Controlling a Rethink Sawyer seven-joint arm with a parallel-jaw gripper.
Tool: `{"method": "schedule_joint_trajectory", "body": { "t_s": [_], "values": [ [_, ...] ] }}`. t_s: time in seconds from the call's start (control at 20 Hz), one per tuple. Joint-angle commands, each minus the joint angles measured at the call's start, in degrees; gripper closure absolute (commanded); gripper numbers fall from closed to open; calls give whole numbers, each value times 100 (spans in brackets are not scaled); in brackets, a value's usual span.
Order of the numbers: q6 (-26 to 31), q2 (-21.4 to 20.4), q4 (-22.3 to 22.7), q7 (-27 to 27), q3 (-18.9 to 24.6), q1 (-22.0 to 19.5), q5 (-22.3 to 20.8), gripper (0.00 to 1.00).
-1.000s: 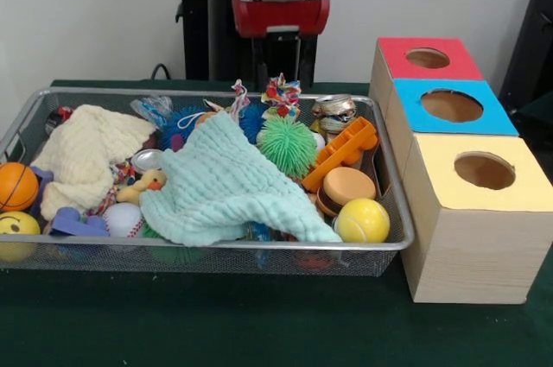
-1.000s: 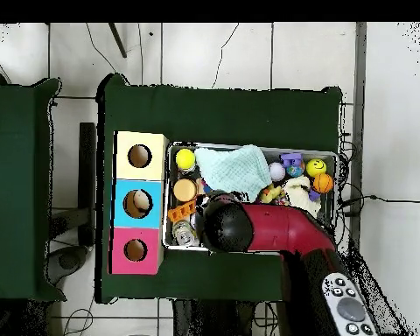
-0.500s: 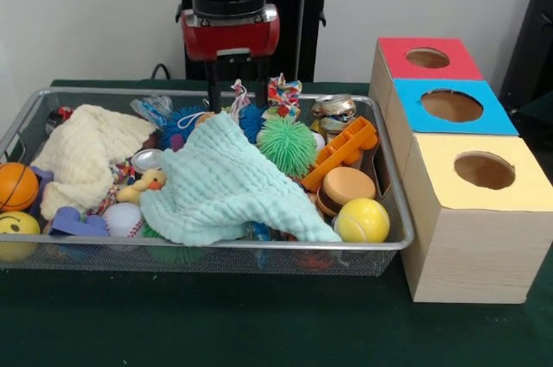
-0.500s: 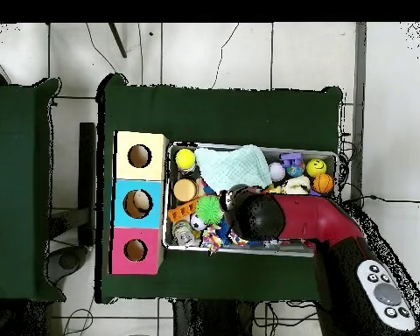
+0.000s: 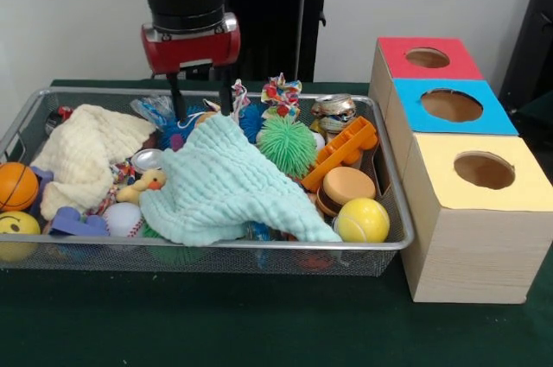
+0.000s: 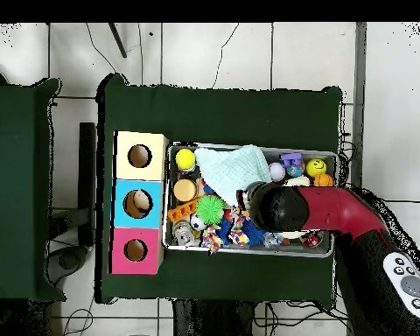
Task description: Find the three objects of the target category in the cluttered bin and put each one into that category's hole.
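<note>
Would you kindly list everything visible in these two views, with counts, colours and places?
bin: one, silver mesh, on the green table
cloths: two, mint at centre, cream at front-view left
duck: one, yellow, between the cloths
spiky balls: several, green and blue, behind the mint cloth
smooth balls: orange, yellow smiley, yellow, white
boxes: three, wooden, tops red, blue, yellow, right of the bin
gripper: one, red and black, fingers apart, over the bin's far side
</note>
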Motion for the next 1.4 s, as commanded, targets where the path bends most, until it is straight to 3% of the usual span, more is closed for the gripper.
{"method": "schedule_joint_trajectory", "body": {
  "t_s": [0.05, 0.6, 1.15, 1.4],
  "values": [
    [332, 680, -410, -2823, 1090, -496, -826, 0],
    [810, 910, -702, -4231, 1640, -1190, -1130, 0],
    [1281, 1046, -984, -5403, 1781, -1565, -1168, 0],
    [1256, 1399, -1151, -5885, 1798, -1676, -1308, 0]
  ]
}}
